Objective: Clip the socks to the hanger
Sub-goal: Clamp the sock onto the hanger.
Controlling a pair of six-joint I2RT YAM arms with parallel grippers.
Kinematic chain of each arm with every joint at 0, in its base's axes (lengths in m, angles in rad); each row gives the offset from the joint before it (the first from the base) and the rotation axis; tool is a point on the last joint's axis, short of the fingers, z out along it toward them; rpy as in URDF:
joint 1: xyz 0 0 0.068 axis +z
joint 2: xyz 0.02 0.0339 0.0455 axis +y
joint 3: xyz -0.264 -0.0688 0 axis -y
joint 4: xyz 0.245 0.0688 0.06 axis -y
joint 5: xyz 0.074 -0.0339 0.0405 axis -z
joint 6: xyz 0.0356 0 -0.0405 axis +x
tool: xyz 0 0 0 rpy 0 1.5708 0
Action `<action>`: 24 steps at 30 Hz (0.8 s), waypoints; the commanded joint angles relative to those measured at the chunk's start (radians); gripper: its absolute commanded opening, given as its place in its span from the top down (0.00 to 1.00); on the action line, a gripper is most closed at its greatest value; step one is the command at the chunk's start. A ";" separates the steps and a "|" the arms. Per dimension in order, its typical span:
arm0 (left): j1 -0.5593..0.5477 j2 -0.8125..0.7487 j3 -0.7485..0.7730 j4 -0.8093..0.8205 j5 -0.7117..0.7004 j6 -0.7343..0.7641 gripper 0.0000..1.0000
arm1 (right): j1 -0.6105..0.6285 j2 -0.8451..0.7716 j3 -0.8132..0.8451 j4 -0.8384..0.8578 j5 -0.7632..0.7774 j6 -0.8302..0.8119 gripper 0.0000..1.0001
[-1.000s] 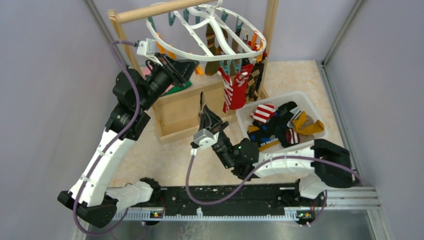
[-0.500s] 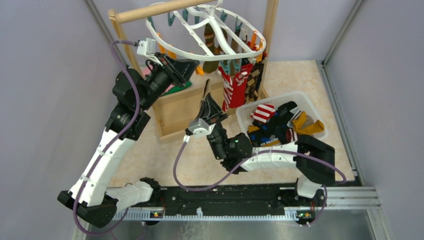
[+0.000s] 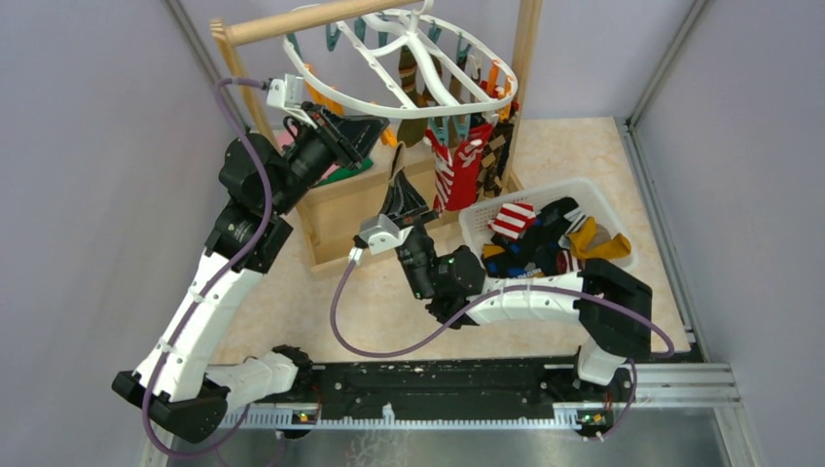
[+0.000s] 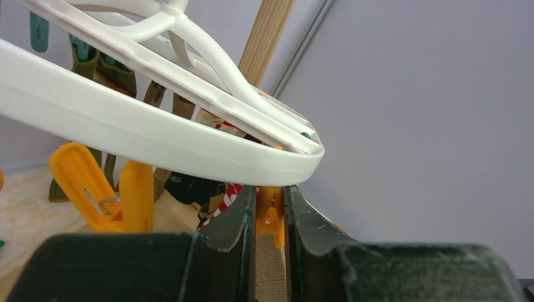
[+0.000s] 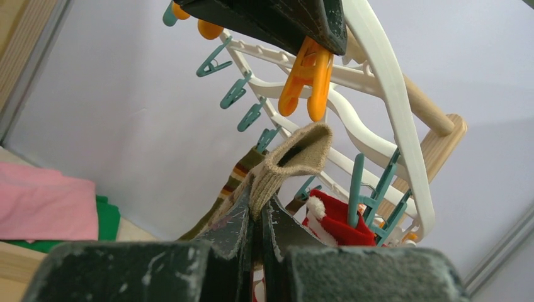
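Note:
The white oval hanger (image 3: 418, 44) hangs from the wooden pole, with orange and teal clips under its rim (image 4: 126, 119). My left gripper (image 3: 375, 128) is up under the near rim, shut on an orange clip (image 4: 269, 217). My right gripper (image 3: 401, 199) is shut on a beige sock (image 3: 397, 170) and holds it upright just below that clip. In the right wrist view the sock's open cuff (image 5: 299, 151) is a short way under the orange clip (image 5: 308, 75). A red-and-white sock (image 3: 457, 170) and brown ones hang clipped on the right side.
A white basket (image 3: 603, 195) at the right holds several loose socks. The wooden rack's box base (image 3: 340, 214) stands under the hanger. Pink and green cloths (image 5: 44, 211) lie behind it. Grey walls close in on both sides.
My right arm has moved up and forward with the beige sock, bringing it close under the hanger's near rim. My left gripper has stayed on the clip.

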 commanded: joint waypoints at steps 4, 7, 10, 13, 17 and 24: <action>-0.005 0.006 0.017 0.050 0.017 -0.015 0.92 | -0.014 0.004 0.083 -0.082 -0.014 0.060 1.00; -0.004 0.007 0.017 0.049 0.015 -0.011 0.92 | -0.014 0.003 0.094 -0.097 -0.018 0.062 1.00; -0.004 0.009 0.015 0.046 0.013 -0.007 0.92 | -0.015 0.003 0.099 -0.109 -0.018 0.064 1.00; -0.005 0.009 0.015 0.047 0.017 -0.007 0.92 | -0.015 -0.005 0.101 -0.134 -0.011 0.076 1.00; -0.004 0.012 0.015 0.047 0.026 -0.007 0.92 | -0.016 -0.012 0.098 -0.138 -0.005 0.077 1.00; -0.006 0.010 0.009 0.039 0.023 0.001 0.92 | -0.018 -0.023 0.122 -0.159 0.001 0.071 1.00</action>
